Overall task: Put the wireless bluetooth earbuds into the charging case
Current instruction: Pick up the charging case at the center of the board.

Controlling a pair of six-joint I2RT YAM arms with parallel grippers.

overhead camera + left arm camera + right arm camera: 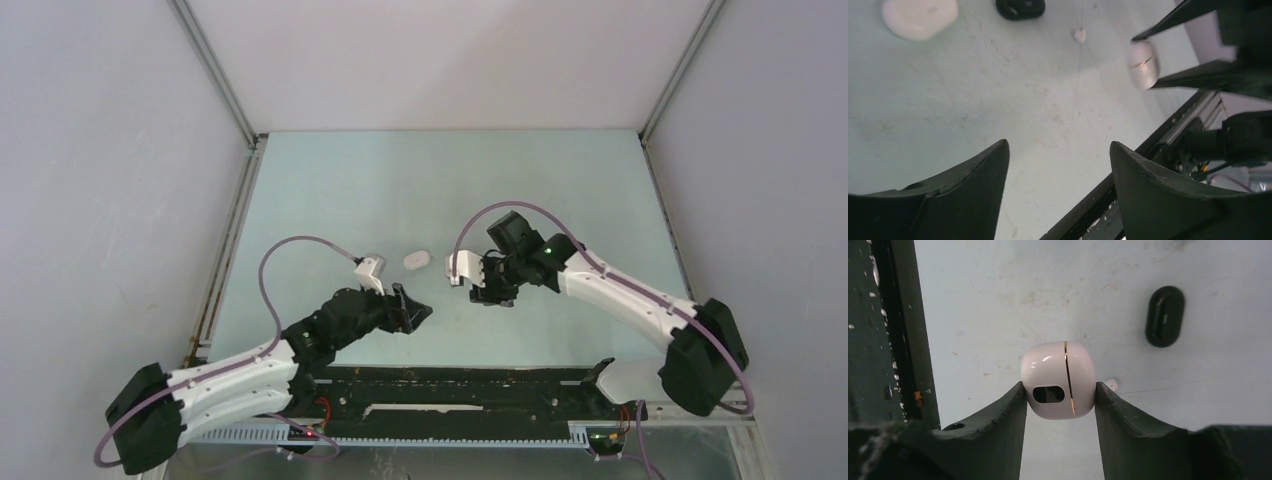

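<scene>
The table (330,180) carries everything near its middle, toward the near edge. The right gripper (1059,386) pinches the pink charging case (1048,367) by its two sides, I judge to hand it over. Its gold seam (1066,375) runs parallel to the fingers; its long axis I cannot tell. The left gripper (1059,144) stands spread and empty, probably ready to take the case. The earbud lies on the table just beside the case, too small to show its direction.
</scene>
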